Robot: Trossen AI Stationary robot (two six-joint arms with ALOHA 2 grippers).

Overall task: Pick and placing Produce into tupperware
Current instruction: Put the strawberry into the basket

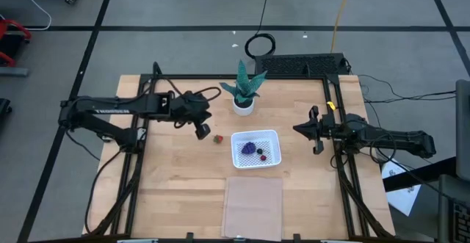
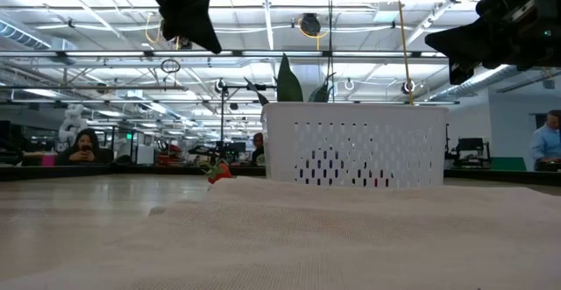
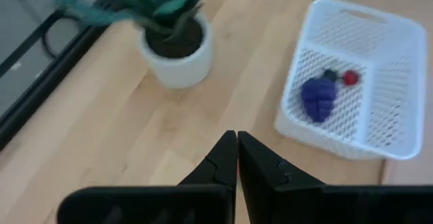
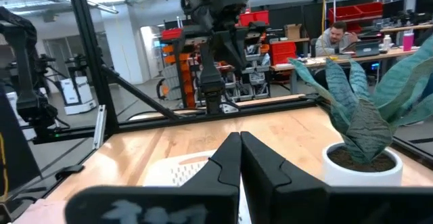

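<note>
Tabletop: strawberry (image 1: 218,139) beside tupperware (image 1: 256,148) (long axis unclear); left pincer (image 1: 200,132) together.

no legible text, labels or numbers

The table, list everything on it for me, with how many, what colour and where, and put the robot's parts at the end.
Tupperware: one, white, perforated, middle of the table.
Grape cluster: one, purple, inside the tupperware.
Small fruit: one, red, inside the tupperware, beside a small dark one.
Strawberry: one, red and green, on the wood left of the tupperware.
Potted plant: one, green leaves in a white pot, behind the tupperware.
Flat sheet: one, tan, near edge of the table.
Left hand: shut, empty, hovering by the strawberry.
Right hand: shut, empty, waiting at the table's right side.
</note>
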